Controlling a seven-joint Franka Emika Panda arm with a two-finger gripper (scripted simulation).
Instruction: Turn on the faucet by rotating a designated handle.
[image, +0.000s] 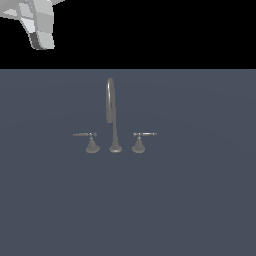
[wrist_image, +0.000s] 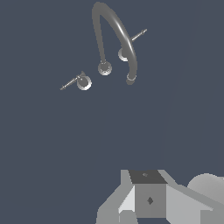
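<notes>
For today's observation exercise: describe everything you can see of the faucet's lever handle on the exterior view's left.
The handle is a thin, dull grey, metal-looking lever rod lying level on a small cone-shaped base, pointing away from the gooseneck spout. It stands on the flat blue-grey surface, apart from the spout and the matching right-hand handle. Nothing touches it; the gripper is far off, up in the view's corner.

Text on faucet (image: 113, 120): none was legible.
Text on gripper (wrist_image: 148, 199): none was legible.
Labels, brands, numbers: none appeared.
</notes>
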